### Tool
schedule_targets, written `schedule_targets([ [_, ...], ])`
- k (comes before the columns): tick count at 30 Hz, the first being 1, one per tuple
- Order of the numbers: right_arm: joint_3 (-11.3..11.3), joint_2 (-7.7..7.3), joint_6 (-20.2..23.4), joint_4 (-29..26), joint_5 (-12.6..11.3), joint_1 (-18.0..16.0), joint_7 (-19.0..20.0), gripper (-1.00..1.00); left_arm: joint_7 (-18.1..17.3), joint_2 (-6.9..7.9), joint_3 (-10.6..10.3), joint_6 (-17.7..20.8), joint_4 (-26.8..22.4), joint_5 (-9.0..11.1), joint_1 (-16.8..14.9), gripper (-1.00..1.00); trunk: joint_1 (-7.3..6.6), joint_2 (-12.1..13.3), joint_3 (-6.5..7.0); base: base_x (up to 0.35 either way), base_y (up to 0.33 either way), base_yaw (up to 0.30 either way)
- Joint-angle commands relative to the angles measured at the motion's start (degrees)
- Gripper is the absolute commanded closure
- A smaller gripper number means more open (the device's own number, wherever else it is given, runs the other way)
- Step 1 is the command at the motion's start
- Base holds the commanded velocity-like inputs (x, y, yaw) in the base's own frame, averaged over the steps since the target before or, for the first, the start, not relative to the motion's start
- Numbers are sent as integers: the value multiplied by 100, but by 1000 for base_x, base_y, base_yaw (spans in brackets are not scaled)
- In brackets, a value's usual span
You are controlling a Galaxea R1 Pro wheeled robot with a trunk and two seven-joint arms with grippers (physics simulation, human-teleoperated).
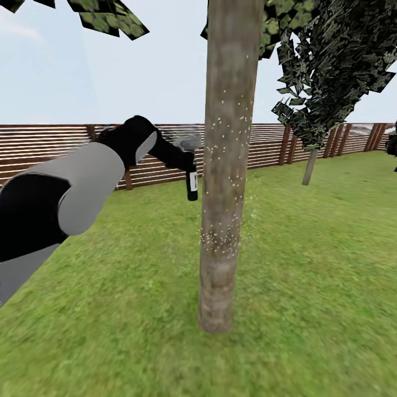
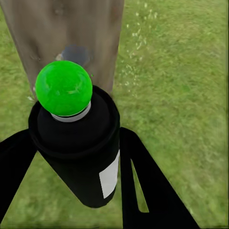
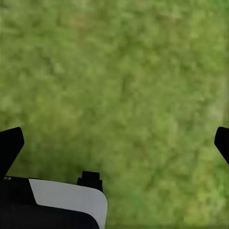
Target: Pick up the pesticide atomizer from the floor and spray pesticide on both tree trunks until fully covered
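Lawn (image 1: 309,275) | left gripper (image 2: 71,157) clamps upright atomizer (image 2: 78,143), nozzle probably toward trunk (image 1: 226,165) | right gripper (image 3: 114,143) spread

Tree trunk (image 1: 227,165) cut off by the top edge in the head view, crown partly out of frame. Spray bottle (image 1: 192,184) too small there to read its label; top hidden behind the left gripper (image 1: 187,157). Right gripper's fingertips (image 3: 11,143) clipped at both side edges. Grass (image 3: 124,76) below blurred.
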Motion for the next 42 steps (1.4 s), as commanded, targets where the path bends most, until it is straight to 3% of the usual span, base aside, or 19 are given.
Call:
schedule_targets([
  [1, 0, 0, 0, 0, -4, 0, 0, -100, 4, -26, 26, -309, 216, 19, -1, 100, 0, -1, 1, 0, 0, 0],
  [3, 0, 0, 0, 0, -1, 0, 0, -100, -1, -26, 26, -563, 373, 22, 5, 100, 0, -1, 1, 0, 0, 0],
  [7, 0, 0, 0, 0, 0, 0, 0, -100, -2, -26, 34, -654, 425, 17, 70, 100, 0, -1, 1, 0, 0, 0],
  [12, 0, 0, 0, 0, -1, 4, 0, -100, 35, -26, 42, -813, 430, 2, 383, 100, 0, -1, 1, 0, 0, 0],
  [14, 0, 0, 0, 0, 0, 8, 0, -100, 48, -26, 37, -1032, 430, -1, 661, 100, 0, -1, 1, 0, 0, 0],
  [24, 0, 0, -9, 0, -4, 53, 0, -100, 64, -26, 40, -1278, 429, -7, 1317, 100, 0, -1, 1, 0, 0, 0],
  [29, 0, 0, -9, 0, -5, 53, 0, -100, 59, -26, 26, -1325, 437, -2, 1414, 100, 0, -1, 1, 0, 0, 0],
  [36, 0, 0, -9, 0, -5, 53, 0, -100, 80, -26, 41, -1362, 429, -15, 1797, 100, 0, -1, 1, 0, 0, 0],
  [39, 0, 0, -9, 0, -4, 53, 0, -100, 558, -26, 35, -1683, 436, -5, 1997, 100, 0, -1, 1, 0, 0, 0],
  [42, 0, 0, -9, 0, -2, 53, 0, -100, 669, -26, 33, -1741, 437, -2, 2162, 100, 0, -1, 1, 0, 0, 0],
])
